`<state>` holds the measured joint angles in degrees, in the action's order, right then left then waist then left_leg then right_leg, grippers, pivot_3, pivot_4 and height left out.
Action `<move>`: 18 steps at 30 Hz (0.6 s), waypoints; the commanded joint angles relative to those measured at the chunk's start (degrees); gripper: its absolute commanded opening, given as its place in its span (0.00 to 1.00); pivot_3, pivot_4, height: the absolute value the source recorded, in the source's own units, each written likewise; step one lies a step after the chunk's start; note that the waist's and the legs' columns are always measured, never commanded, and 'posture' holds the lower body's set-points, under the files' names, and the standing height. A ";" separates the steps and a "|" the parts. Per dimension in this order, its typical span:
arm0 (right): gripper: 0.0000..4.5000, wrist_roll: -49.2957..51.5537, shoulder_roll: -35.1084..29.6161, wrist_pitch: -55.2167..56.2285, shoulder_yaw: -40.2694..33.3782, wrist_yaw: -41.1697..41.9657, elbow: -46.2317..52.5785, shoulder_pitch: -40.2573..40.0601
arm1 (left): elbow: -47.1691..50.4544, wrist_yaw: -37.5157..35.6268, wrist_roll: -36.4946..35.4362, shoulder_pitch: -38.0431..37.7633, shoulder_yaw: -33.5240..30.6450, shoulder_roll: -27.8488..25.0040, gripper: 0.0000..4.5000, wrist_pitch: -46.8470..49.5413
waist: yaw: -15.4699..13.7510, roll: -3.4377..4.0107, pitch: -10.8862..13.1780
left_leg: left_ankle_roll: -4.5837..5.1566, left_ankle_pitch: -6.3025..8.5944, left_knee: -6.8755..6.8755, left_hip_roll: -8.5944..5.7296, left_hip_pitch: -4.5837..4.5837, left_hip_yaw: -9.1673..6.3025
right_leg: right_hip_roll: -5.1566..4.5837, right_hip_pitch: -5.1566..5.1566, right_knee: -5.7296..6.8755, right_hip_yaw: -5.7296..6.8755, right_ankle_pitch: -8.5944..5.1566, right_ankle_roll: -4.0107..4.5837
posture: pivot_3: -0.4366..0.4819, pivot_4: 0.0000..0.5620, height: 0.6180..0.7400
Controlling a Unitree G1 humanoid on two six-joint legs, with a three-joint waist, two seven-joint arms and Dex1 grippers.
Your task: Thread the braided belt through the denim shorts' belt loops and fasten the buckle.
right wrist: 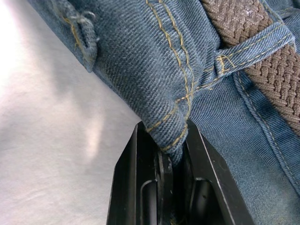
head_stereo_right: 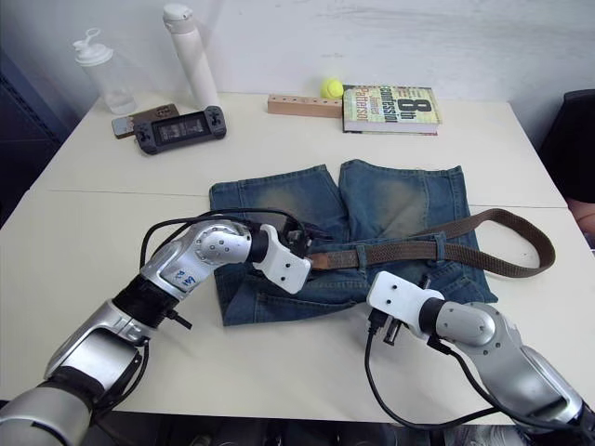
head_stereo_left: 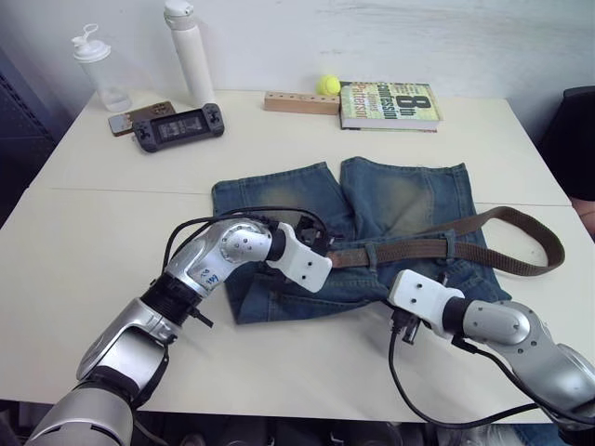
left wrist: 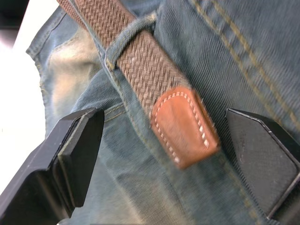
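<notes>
Okay, denim shorts [head_stereo_left: 372,223] lie flat mid-bench [head_stereo_left: 112,232], waistband toward me. Braided belt [head_stereo_left: 418,249] runs along the waistband through the belt loops [right wrist: 243,52], its slack looping off to my right. My left tool [left wrist: 164,154] is spread wide, the belt's tan tip [left wrist: 185,126] between its fingers, untouched. My right tool [right wrist: 171,187] is clenched on the waistband's edge; the head views hide that pinch. Buckle not seen.

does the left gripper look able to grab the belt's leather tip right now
Probably yes. The left gripper is open, one finger on each side of the tan leather tip of the braided belt, which lies on the denim shorts. Nothing else sits between.
</notes>
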<state>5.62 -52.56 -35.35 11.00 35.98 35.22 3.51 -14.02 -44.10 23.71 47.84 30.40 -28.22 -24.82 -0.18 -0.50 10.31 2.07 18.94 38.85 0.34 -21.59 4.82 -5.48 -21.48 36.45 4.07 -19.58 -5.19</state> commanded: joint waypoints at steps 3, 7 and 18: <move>0.00 -0.89 0.90 -1.40 -1.38 0.22 1.18 1.34 | -1.69 4.13 3.72 1.97 -0.85 0.20 0.51 -4.82 | 0.10 0.00 0.00 | 0.02 0.01 0.03 0.00 -0.01 0.00 | -0.01 0.00 0.02 0.00 0.00 0.00 | 0.48 0.27 0.98; 0.00 -1.03 0.96 -1.89 -1.40 0.47 1.05 1.42 | -2.16 3.38 3.28 2.04 -1.25 0.10 0.16 -5.66 | 0.13 0.00 0.00 | 0.02 0.01 0.04 0.00 -0.01 0.00 | 0.00 0.00 0.04 0.02 0.00 0.00 | 0.48 0.27 0.98; 0.00 -2.48 -1.44 -1.46 -6.04 -0.03 -5.79 0.56 | 0.83 0.51 0.85 0.87 -5.69 -7.60 0.02 -6.36 | 0.16 0.00 0.00 | 0.05 0.03 0.11 0.00 -0.02 0.00 | -0.03 0.00 0.07 0.03 0.00 0.00 | 0.48 0.27 0.98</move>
<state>5.41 -52.44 -36.23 8.61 36.73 32.19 4.55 -15.30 -43.03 25.72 48.75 27.66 -34.34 -31.41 -0.02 -0.50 10.31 2.13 18.97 38.96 0.34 -21.62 4.83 -5.52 -21.47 36.51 4.11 -19.58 -5.19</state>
